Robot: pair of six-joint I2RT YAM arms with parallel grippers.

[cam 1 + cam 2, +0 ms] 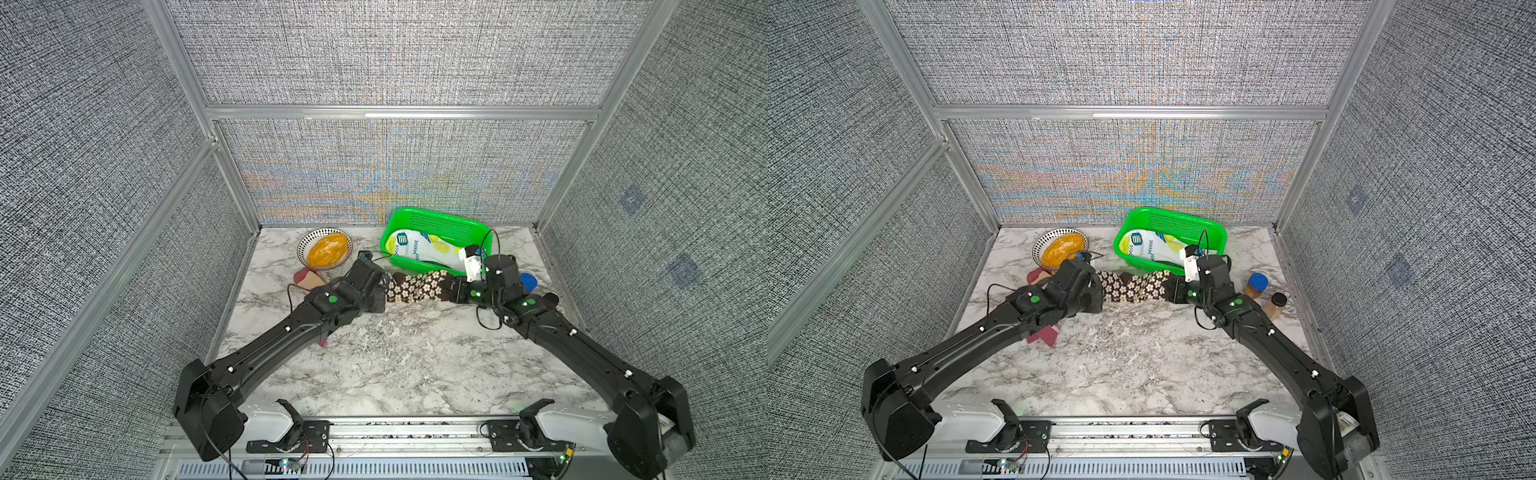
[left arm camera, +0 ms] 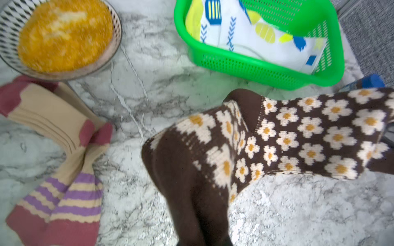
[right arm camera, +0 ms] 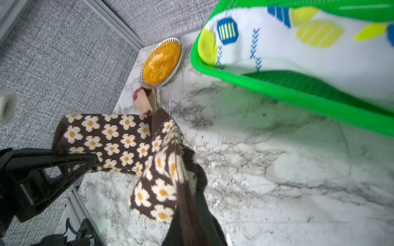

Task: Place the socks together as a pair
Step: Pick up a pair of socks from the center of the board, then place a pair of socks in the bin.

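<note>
We have the brown daisy-print socks (image 1: 415, 286) strung between both arms at about 12 o'clock of the bench (image 1: 415, 365), just at 6 o'clock of the green basket (image 1: 411, 266). The left claw (image 1: 384, 291) is pinched tight on the plain brown end at 9 o'clock. The right claw (image 1: 451, 291) is pinched just as tight on the end at 3 o'clock.

The left wrist view shows two brown lobes side by side in the grip, so we judge both socks are caught together. We can see that the span clears the bench.

To do this step well, we should:

- move both arms as one, with the spacing fixed, so the knit neither stretches nor sags
- rise before travelling, to clear the basket wall
- steer away from the blue-lidded jar (image 1: 1258, 282) at 3 o'clock
- let go only once both layers lie flat and matched
</note>
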